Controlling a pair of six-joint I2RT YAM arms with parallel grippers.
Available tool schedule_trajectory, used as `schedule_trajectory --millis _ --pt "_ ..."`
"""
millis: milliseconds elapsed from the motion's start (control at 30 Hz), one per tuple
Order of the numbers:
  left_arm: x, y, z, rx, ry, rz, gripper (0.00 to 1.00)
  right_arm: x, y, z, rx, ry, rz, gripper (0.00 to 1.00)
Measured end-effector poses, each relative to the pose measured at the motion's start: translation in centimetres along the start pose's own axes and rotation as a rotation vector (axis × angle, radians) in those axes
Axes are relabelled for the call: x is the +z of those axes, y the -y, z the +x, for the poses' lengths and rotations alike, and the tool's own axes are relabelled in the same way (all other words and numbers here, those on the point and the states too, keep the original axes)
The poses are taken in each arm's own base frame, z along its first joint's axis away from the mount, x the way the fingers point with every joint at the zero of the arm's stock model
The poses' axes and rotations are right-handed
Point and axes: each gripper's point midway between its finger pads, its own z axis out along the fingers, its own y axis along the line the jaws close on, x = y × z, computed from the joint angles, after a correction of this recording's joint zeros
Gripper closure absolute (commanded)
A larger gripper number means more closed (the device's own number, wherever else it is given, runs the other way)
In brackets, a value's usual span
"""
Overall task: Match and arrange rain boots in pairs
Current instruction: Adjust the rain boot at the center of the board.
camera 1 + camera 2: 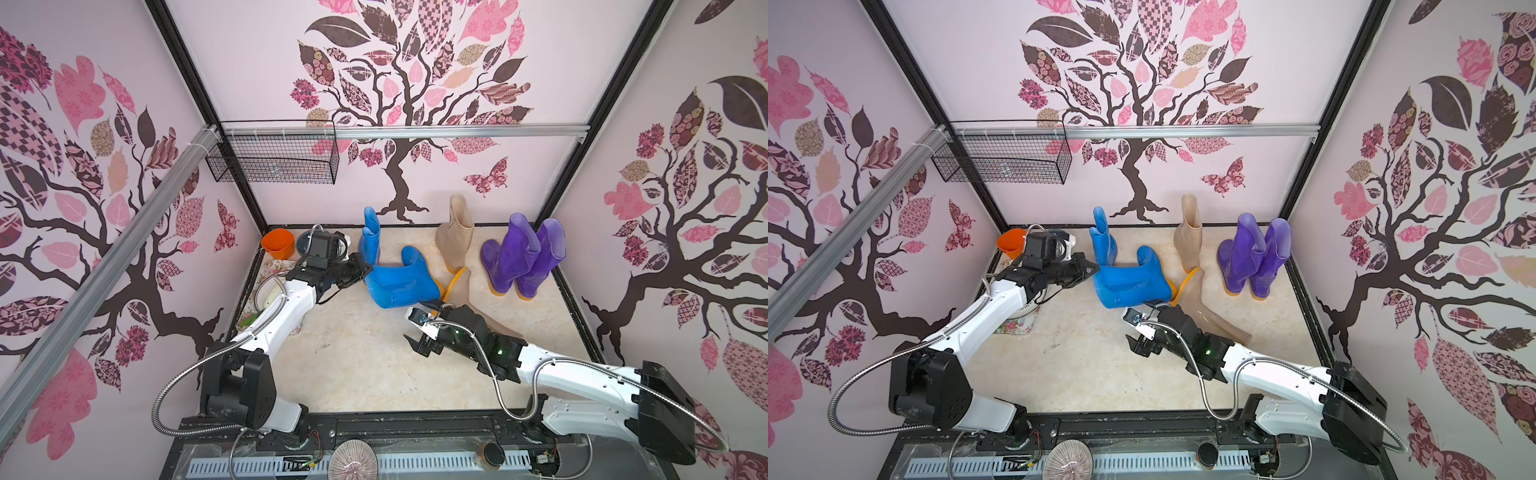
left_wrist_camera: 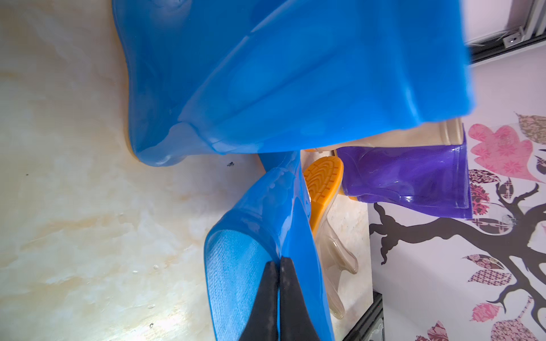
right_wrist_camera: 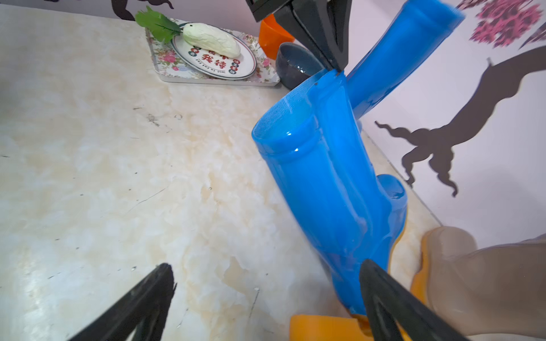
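Clock reference: read in a top view, with 12 o'clock at the back wall.
Left pincer (image 2: 279, 262): closed tight on the thin rim of the tipped blue boot (image 1: 401, 282), pinching one wall of the shaft mouth.
Right pincer (image 3: 266, 276): spread wide and empty, hovering low over the table (image 1: 353, 365) just beside that boot's heel end.
Tipped blue boot: near the table's centre, on its side with the shaft mouth toward 9 o'clock and the orange sole toward 3 o'clock. Whether it is raised off the table I cannot tell.
Its mate: the upright blue boot (image 1: 370, 241) stands at 11 o'clock, just beside the held rim.
Other boots: the purple pair (image 1: 519, 257) stands together at 2 o'clock. One upright beige boot (image 1: 455, 237) is at 12 o'clock, and the fallen beige boot (image 1: 467, 291) lies toward 4 o'clock, partly under the right arm.
Risk, slip: glossy rubber held by a narrow rim pinch could pull free as the boot's weight swings upright.
Risk, knock: the shaft probably passes close to the upright blue boot and may topple it.
Risk, snag: the sole sits against the fallen beige boot's sole, so lifting could drag it.
Risk, arms: both pincers work the same boot, so they may collide.
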Motion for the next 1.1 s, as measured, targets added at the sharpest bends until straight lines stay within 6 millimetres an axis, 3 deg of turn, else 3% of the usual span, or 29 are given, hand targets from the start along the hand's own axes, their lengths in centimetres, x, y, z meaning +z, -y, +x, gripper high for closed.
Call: schedule_trajectory --millis 200,367,733,833,933,1100 --pt "0.0 0.8 0.2 -0.007 -0.008 0.017 1.0 1.6 1.5 -0.7 -0.061 -0.012 0.082 0.0" --pt "-0.1 1.3 0.1 -0.018 -0.009 0.026 1.0 2.3 1.6 -1.9 -0.066 0.01 0.076 0.01" --pt "-0.8 3.5 -0.6 0.001 -0.001 0.064 1.0 5.3 0.1 0.6 -0.105 -0.049 0.045 0.07" --pt "-0.8 3.6 -0.7 0.002 0.0 0.066 1.0 6.3 0.7 0.7 -0.103 -0.072 0.083 0.13" --pt "-0.8 3.6 -0.6 -0.002 -0.003 0.063 1.0 6.6 1.9 -0.4 -0.065 -0.054 0.143 0.22" --pt "-0.8 3.7 -0.4 -0.003 -0.01 0.062 1.0 6.5 3.8 -2.3 0.02 -0.005 0.227 0.44"
